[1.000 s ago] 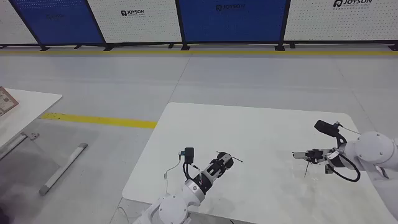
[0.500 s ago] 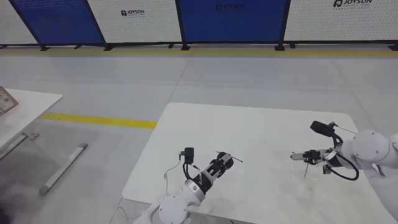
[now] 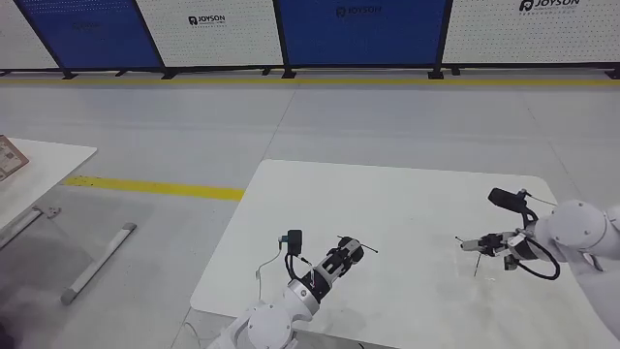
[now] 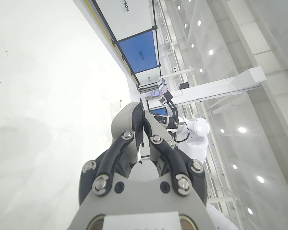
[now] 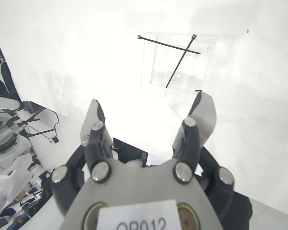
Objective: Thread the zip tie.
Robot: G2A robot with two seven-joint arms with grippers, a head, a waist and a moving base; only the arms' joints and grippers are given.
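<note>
Left gripper (image 4: 142, 111) sits lower centre of the top view, jaws pinched shut on the held zip tie (image 3: 368, 248). Right gripper (image 5: 148, 96) is lower right, jaws wide and empty, near the crossed zip ties (image 5: 185, 50) lying on a clear tray (image 5: 211, 48) on the white table (image 5: 62, 25).

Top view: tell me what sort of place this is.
Probably a robot test hall or factory floor: perforated partition panels in blue and white fence the area, a yellow line marks the grey floor, and ceiling lights hang high overhead.
</note>
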